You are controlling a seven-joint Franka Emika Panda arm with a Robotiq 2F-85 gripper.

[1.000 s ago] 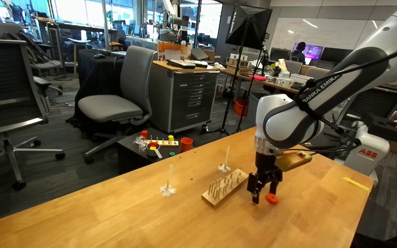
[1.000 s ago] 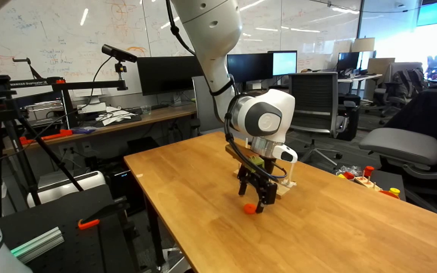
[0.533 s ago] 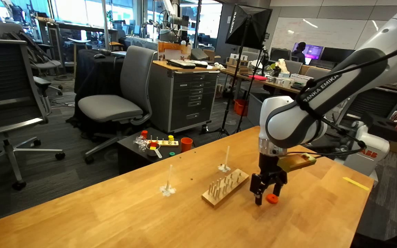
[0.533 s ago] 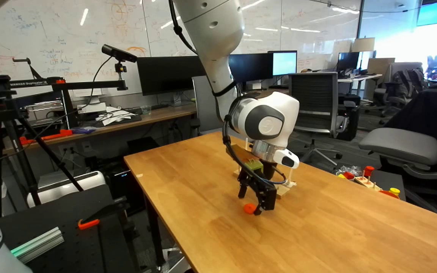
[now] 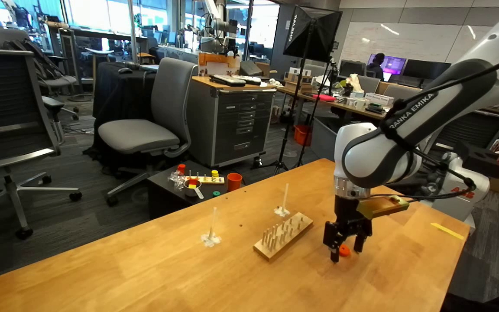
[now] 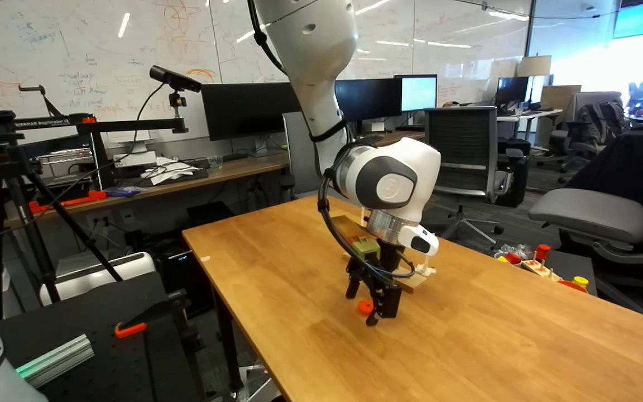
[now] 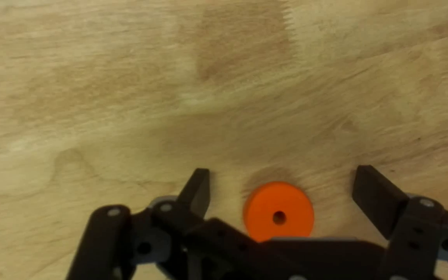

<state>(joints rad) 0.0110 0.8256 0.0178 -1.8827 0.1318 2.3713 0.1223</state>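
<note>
You have the broad wooden table as your work surface, with the wooden peg board lying on it, pegs up, near the gripper but apart from it. Your gripper points down with its jaws spread wide and nothing held, the fingertips on opposite sides of the orange disc, bare wood showing in each gap. The step in hand looks like lining up on that disc: in the wrist view it sits lower than the line joining the fingertips, so I would ease the gripper that way until the disc is squarely between them, go low enough to meet its rim, and close slowly so that neither side shoves it first. Whether the fingertips touch the table, you cannot tell from these views. The orange disc itself lies flat on the table, bright and round, fairly thick, with a small dark hole at its middle.
</note>
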